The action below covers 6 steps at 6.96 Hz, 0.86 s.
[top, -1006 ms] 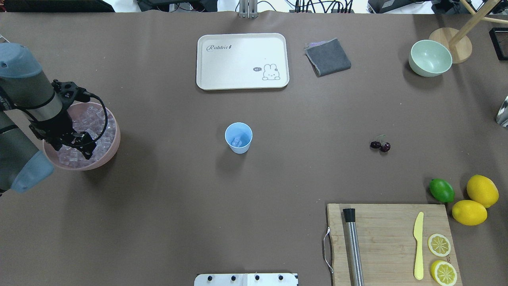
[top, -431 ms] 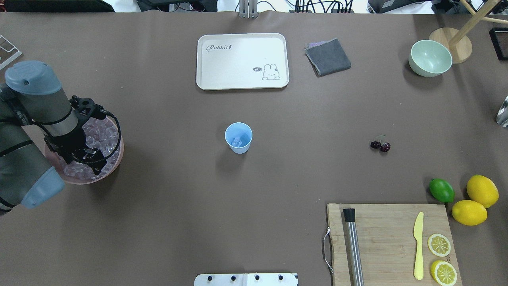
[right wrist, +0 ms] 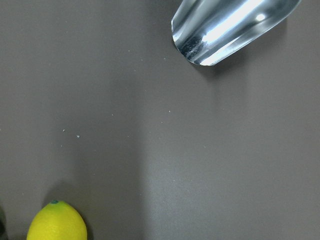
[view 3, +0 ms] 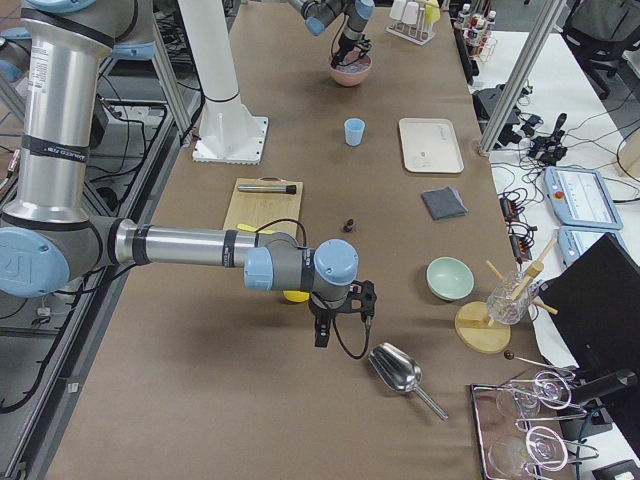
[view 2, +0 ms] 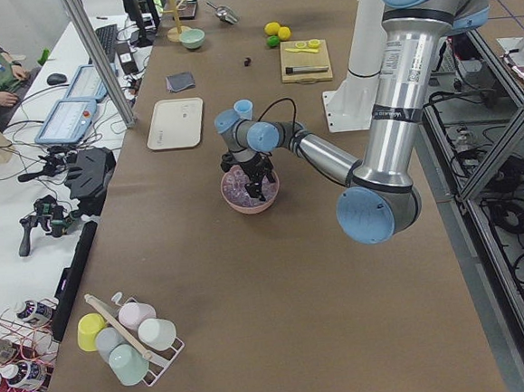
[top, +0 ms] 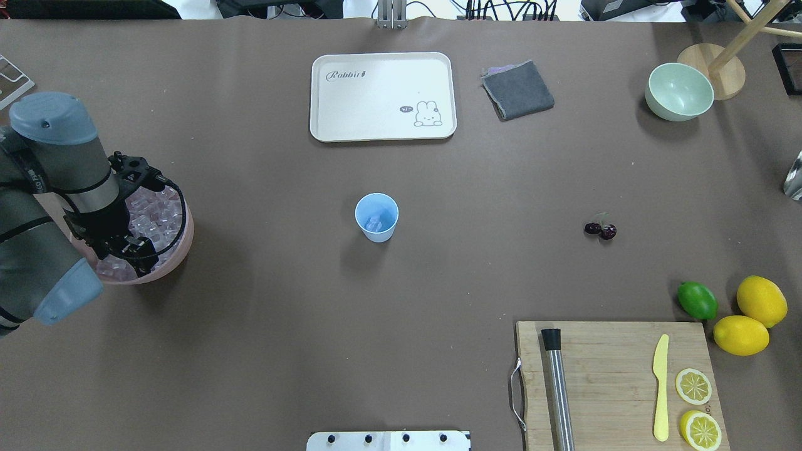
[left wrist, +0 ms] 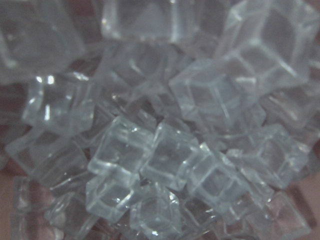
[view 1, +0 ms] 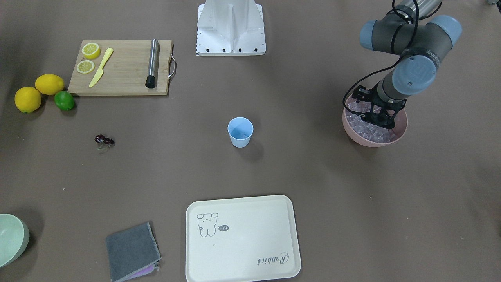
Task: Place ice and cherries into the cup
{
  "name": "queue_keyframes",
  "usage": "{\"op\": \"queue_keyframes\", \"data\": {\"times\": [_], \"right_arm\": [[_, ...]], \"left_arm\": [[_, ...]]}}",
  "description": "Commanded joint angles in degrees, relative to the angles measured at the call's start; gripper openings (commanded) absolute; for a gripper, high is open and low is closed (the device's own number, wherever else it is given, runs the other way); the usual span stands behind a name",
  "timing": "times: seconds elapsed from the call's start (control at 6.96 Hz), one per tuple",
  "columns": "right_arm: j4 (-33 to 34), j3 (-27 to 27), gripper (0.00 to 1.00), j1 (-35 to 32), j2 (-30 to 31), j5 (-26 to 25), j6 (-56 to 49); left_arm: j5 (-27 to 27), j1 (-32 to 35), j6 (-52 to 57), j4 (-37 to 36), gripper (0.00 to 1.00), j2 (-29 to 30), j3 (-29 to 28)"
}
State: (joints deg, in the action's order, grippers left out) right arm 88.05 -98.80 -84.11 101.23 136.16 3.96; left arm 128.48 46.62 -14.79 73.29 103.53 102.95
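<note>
The left gripper (view 1: 381, 120) is down inside the pink bowl (view 1: 364, 140), a round, matte, thick-walled bowl standing well in from the table's edge on the robot's left. Its black fingers are sunk among the ice (left wrist: 165, 160), a loose heap of clear, glassy cubes with soft edges and bright glints. The wrist camera shows nothing but cubes pressed close to the lens. The jaws are wide apart, not closed on a cube.

The cup (view 1: 240, 132) stands upright in the middle of the brown paper-covered table, well apart from the bowl. It is smooth light blue plastic, tapered towards its base, and a bit of ice lies in the bottom of it. The cherries (view 1: 104, 140), two small, glossy, dark red rounds on thin stems, lie on the bare table well to the cup's other side.

The right gripper (view 3: 328, 328) hangs over the table near a shiny metal scoop (right wrist: 225, 30) and a yellow lemon (right wrist: 56, 222). Its jaws stand wide open.
</note>
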Motion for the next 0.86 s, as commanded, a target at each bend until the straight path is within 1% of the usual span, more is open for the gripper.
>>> {"op": "queue_keyframes", "data": {"times": [0.0, 0.29, 0.58, 0.72], "right_arm": [[-0.07, -0.07, 1.0, 0.0, -0.07, 0.07, 0.0], [-0.07, -0.07, 1.0, 0.0, -0.07, 0.07, 0.0], [-0.07, -0.07, 1.0, 0.0, -0.07, 0.07, 0.0], [-0.07, -0.07, 1.0, 0.0, -0.16, 0.07, 0.09]], "left_arm": [[-0.07, 0.75, 1.96, -1.84, 0.77, 0.44, -0.21], [-1.2, 0.67, 1.96, -1.84, 0.74, 0.45, -0.3], [-1.21, 0.58, 1.96, -1.75, 0.74, 0.45, -0.38], [-1.12, 0.58, 1.96, -1.75, 0.71, 0.45, -0.47]]}}
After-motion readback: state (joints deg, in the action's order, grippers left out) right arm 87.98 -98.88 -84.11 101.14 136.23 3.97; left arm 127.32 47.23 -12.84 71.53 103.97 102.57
